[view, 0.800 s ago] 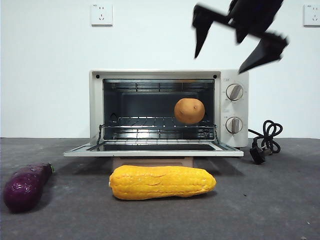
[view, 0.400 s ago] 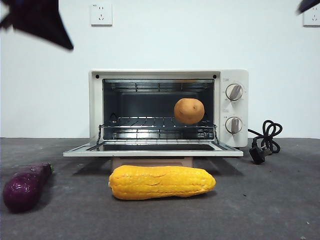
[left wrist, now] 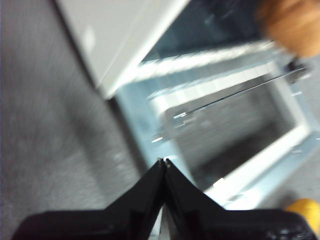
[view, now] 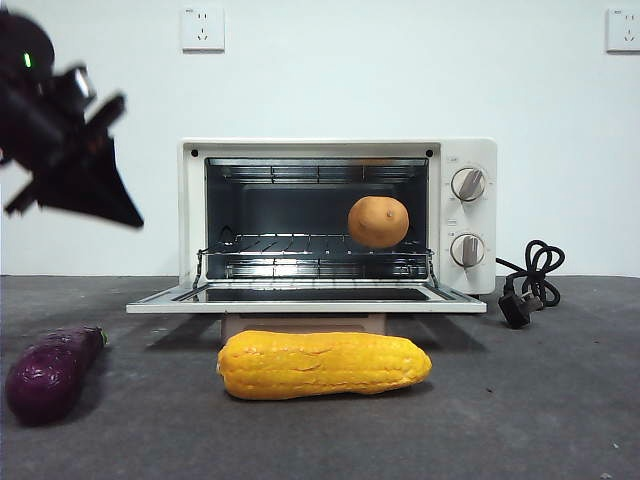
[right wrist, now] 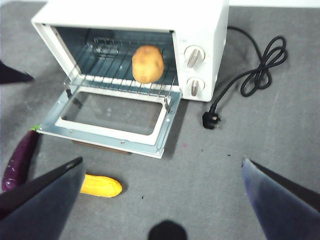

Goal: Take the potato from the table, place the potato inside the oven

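Observation:
The tan potato (view: 378,222) (right wrist: 148,63) rests on the wire rack inside the cream-white oven (view: 465,165) (right wrist: 200,20), toward its right side. The oven's glass door (view: 300,297) (right wrist: 107,117) lies folded down flat. My left gripper (view: 120,208) (left wrist: 163,161) hangs shut and holding nothing, high to the left of the oven; its wrist view looks down on the door, with the potato (left wrist: 292,22) at the picture's edge. My right gripper (right wrist: 162,161) is open wide, far above the table (right wrist: 260,150) in front of the oven, out of the front view.
A yellow corn cob (view: 325,365) (right wrist: 100,186) lies just in front of the open door. A purple eggplant (view: 48,372) (right wrist: 17,160) sits at the front left. The black cord and plug (view: 528,285) (right wrist: 255,75) lie right of the oven.
The right gripper rose out of the front view at the top right. The left gripper came in at the top left and dropped lower beside the oven. The potato stayed on the rack.

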`<state>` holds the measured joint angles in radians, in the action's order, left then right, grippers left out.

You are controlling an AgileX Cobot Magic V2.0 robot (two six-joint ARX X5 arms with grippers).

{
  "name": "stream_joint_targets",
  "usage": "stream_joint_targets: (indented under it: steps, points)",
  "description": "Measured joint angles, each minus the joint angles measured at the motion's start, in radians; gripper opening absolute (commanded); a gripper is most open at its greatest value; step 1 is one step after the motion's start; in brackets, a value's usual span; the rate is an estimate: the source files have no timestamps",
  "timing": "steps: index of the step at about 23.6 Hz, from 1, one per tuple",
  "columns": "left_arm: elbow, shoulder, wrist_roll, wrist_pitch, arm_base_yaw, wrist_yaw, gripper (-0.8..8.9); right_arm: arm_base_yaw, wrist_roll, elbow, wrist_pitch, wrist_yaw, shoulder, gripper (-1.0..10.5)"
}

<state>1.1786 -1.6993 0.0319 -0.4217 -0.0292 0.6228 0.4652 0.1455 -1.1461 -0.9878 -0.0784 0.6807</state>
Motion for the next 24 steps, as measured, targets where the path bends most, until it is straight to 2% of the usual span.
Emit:
stream_joint_targets:
  steps: [11, 17, 21, 24]
  points:
    - [0.0, -0.267, -0.026, 0.115, 0.0, 0.055, -0.09, 0.0, 0.047, 0.0, -0.06, 0.0, -0.044, 5.7]
    - [0.0, -0.29, -0.033, 0.14, -0.035, 0.126, -0.09, 0.0, 0.053, 0.0, -0.04, -0.003, -0.044, 5.7]
    - [0.0, -0.291, -0.034, 0.139, -0.05, 0.122, -0.09, 0.0, 0.053, 0.0, -0.037, -0.003, -0.044, 5.7]
    - [-0.007, -0.298, -0.081, 0.187, -0.049, 0.172, -0.08, 0.0, 0.053, 0.0, -0.037, -0.003, -0.044, 5.7]
